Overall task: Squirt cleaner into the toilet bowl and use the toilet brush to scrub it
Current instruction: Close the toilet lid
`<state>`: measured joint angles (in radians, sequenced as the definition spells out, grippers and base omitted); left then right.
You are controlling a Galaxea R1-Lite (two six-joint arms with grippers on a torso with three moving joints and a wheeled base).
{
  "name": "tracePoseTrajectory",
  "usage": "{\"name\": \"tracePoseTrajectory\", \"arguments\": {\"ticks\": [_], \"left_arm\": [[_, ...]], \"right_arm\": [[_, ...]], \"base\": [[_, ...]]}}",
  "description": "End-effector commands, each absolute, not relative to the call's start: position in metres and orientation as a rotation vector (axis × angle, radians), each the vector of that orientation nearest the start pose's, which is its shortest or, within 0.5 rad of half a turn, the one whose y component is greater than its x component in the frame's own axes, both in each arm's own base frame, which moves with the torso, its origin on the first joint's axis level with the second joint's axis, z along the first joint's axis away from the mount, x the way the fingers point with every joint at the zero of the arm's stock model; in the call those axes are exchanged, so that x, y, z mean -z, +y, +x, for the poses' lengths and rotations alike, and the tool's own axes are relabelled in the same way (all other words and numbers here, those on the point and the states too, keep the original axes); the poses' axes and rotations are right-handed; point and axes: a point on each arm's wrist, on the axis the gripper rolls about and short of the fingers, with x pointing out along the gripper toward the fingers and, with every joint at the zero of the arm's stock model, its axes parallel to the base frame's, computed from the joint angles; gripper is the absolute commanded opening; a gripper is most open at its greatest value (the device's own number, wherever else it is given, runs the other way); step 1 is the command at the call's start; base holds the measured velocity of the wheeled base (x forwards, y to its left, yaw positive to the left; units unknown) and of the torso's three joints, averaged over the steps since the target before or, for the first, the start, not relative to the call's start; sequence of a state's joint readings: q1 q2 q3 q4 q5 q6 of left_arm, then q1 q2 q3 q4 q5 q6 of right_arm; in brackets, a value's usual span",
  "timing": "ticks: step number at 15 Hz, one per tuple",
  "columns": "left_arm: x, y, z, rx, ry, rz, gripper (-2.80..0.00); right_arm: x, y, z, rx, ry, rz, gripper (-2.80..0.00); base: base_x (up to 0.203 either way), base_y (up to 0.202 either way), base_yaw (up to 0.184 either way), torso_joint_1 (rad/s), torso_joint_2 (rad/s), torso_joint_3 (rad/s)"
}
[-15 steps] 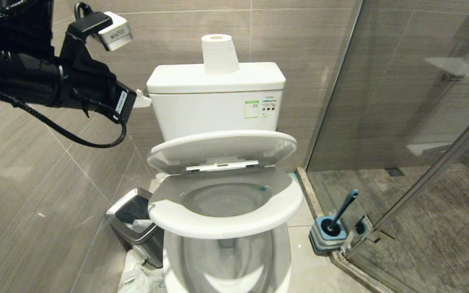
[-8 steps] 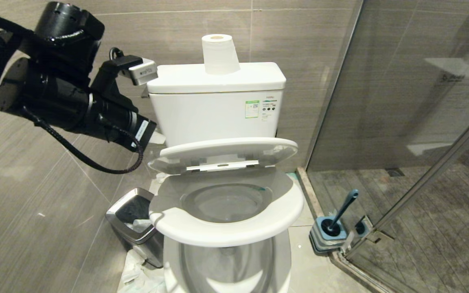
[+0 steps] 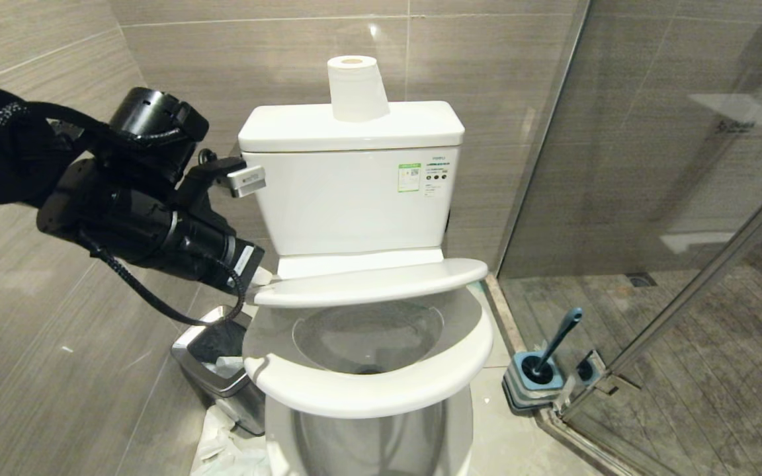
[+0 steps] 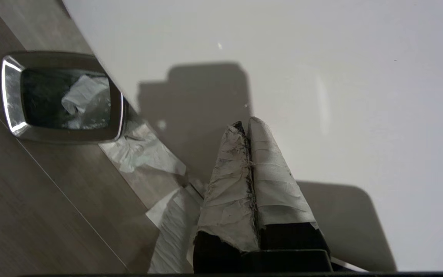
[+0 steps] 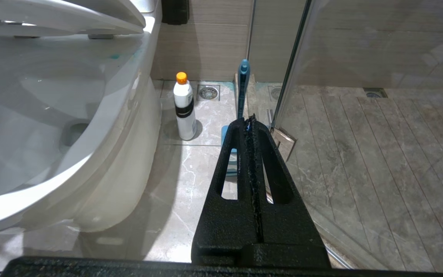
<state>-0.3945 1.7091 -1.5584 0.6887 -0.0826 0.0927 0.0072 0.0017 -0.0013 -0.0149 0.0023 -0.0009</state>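
Nearest the robot, the toilet bowl (image 3: 368, 344) stood with its seat still partly raised and its lid (image 3: 371, 283) tipped low. At the lid's nine o'clock edge the left gripper (image 3: 260, 276), jaws pressed together on nothing, touched the rim. The toilet brush (image 3: 556, 340) sat in its holder (image 3: 532, 382) at three o'clock, well apart, with the right gripper (image 5: 249, 122) shut and empty near it. At eight o'clock stood a steel-rimmed bin (image 3: 219, 360). Farthest, a paper roll (image 3: 356, 87) topped the tank (image 3: 352, 173).
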Motion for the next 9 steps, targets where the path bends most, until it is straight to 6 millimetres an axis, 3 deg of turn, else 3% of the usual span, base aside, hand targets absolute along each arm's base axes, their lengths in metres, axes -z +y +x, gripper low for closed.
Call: {"name": "tracePoseTrajectory", "arguments": {"ticks": [1, 6, 9], "left_arm": [[-0.259, -0.111, 0.264, 0.487, 0.871, 0.204, -2.80], [-0.246, -0.108, 0.257, 0.450, 0.955, 0.072, -2.80], [-0.226, -0.100, 0.264, 0.411, 0.978, 0.034, -2.80]], "right_arm": [[-0.078, 0.000, -0.023, -0.011, -0.014, -0.002, -2.80], [-0.078, 0.000, -0.023, -0.011, -0.014, -0.002, -2.80], [-0.077, 0.000, -0.023, -0.011, -0.013, -0.001, -2.80]], "base": [[0.000, 0.000, 0.000, 0.000, 0.00, 0.000], [0.000, 0.000, 0.000, 0.000, 0.00, 0.000], [0.000, 0.000, 0.000, 0.000, 0.00, 0.000]]}}
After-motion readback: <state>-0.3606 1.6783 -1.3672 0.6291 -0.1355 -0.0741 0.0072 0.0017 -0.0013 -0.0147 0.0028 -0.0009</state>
